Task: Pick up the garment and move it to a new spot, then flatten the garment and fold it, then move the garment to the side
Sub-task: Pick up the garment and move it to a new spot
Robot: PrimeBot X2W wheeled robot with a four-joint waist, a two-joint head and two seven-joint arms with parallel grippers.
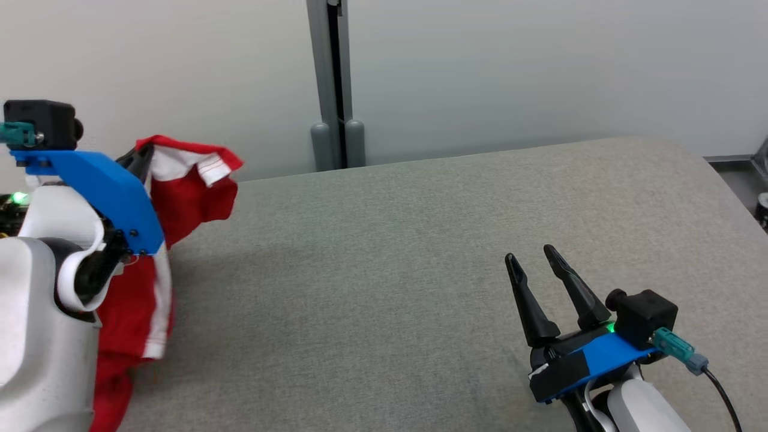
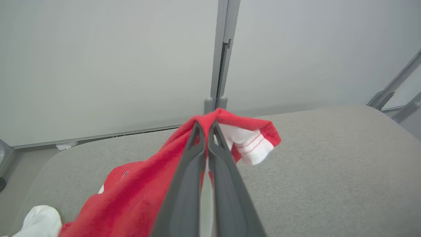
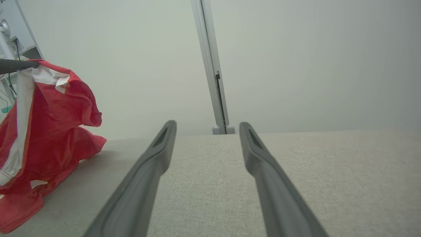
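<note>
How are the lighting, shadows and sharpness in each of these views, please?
Head view: soft, even light, faint shadow on the grey surface beside the red garment. Left wrist view: left gripper close and blurred, surface edge bowed. Right wrist view: hazy, right gripper soft.

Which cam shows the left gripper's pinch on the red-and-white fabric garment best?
Left wrist view: the left gripper is shut on a fold of the red-and-white fabric garment, close up. Head view: the blue camera mount hides most of the pinch. Right wrist view: the pinch sits at the frame's left edge, small.
</note>
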